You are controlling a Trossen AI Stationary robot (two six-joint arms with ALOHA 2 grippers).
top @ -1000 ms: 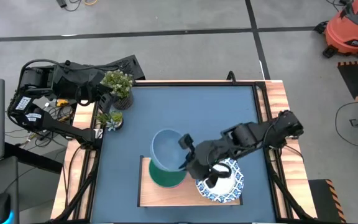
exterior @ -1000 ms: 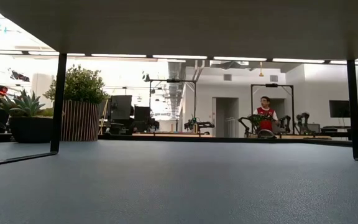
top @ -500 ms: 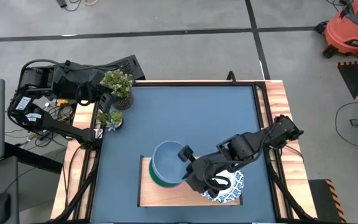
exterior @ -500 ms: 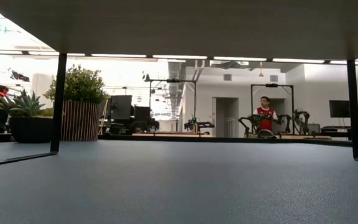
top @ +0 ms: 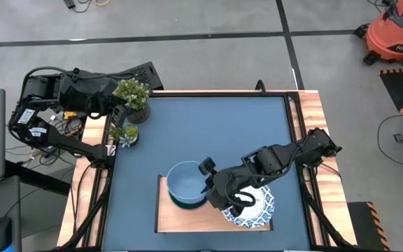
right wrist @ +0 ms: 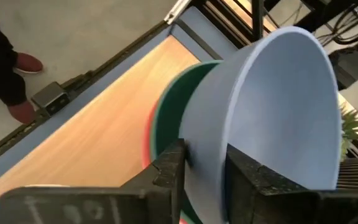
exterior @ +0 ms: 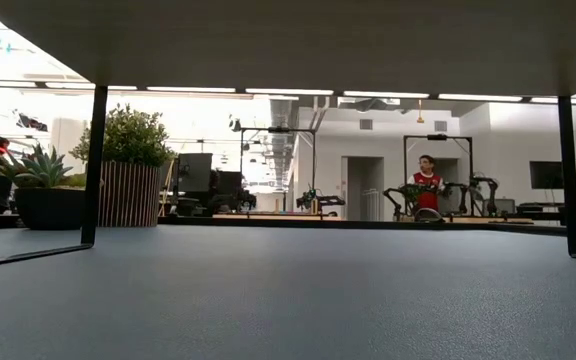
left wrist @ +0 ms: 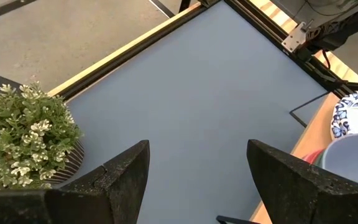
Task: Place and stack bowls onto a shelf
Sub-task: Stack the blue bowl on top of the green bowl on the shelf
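So the blue bowl [top: 185, 182] was being let go by the opening right gripper [top: 208, 183] jaws, set into the green bowl [top: 187, 201] for nesting on the shelf [top: 166, 217]; the left gripper [left wrist: 194, 180] was parked far left, jaws spread.

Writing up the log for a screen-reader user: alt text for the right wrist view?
The right tool opens around the rim of a pale blue bowl, nested in a green bowl with a red edge showing beneath, over the light-wood shelf. A person's shoes show on the floor beyond.
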